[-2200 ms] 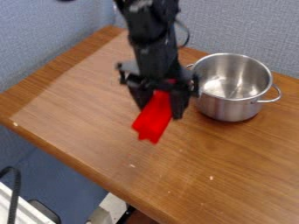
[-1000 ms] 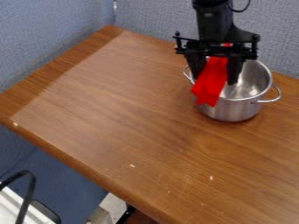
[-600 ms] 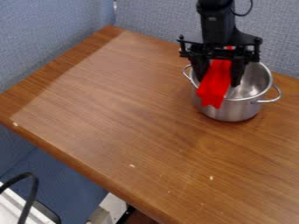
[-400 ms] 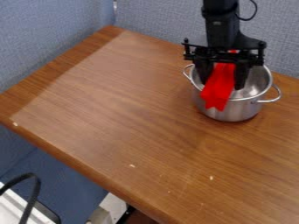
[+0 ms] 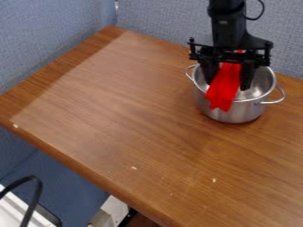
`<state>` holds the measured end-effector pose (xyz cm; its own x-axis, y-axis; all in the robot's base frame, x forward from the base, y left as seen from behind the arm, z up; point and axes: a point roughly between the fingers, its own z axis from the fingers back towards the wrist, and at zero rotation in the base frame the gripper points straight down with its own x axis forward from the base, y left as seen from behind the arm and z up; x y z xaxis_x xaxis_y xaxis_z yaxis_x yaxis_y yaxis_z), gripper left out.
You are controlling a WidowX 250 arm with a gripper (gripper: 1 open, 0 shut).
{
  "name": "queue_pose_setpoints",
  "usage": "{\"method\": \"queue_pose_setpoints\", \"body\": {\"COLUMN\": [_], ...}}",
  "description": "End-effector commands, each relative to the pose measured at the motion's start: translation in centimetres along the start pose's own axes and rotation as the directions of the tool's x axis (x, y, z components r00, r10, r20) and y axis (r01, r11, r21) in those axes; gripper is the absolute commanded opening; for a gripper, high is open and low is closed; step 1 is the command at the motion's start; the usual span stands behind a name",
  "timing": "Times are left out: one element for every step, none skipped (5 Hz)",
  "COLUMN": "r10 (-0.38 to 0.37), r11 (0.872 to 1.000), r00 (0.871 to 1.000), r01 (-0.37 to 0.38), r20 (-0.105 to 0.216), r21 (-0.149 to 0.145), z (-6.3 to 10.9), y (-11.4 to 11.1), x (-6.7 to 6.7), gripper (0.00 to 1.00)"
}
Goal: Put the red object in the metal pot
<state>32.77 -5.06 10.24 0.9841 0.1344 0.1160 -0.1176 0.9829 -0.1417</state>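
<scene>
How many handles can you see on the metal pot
2. One small loop handle is at the pot's upper left in the picture, beside the red object; the other sticks out at the right.

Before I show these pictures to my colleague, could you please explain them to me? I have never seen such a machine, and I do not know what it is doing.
All pictures come from one camera, which looks down at a wooden table from the front. The dark shape at the top is a robot arm, a machine that works like a single arm. At its lower end are the jaws, the part that grasps. They are closed on a red cloth, which hangs tilted at the metal pot. The pot is round and shiny, with small handles. From this one view I can tell that the cloth's lower end is not inside the pot but in front of it. The task is to put it in.
</scene>
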Motion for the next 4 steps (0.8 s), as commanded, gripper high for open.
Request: {"method": "queue_pose_setpoints", "body": {"r10": [0.009, 0.001, -0.007, -0.012], "r11": [1.000, 1.000, 1.000, 1.000], "r00": [0.998, 0.998, 0.998, 0.999], "r01": [-0.009, -0.001, 0.007, 0.012], "r20": [0.062, 0.057, 0.055, 0.049], "r21": [-0.007, -0.003, -0.005, 0.000], "z": [2.1, 1.8, 1.3, 1.0], "y": [0.6, 0.4, 0.3, 0.2], "x": [1.2, 1.6, 2.0, 2.1], "gripper": [0.00, 0.00, 0.00, 0.00]}}
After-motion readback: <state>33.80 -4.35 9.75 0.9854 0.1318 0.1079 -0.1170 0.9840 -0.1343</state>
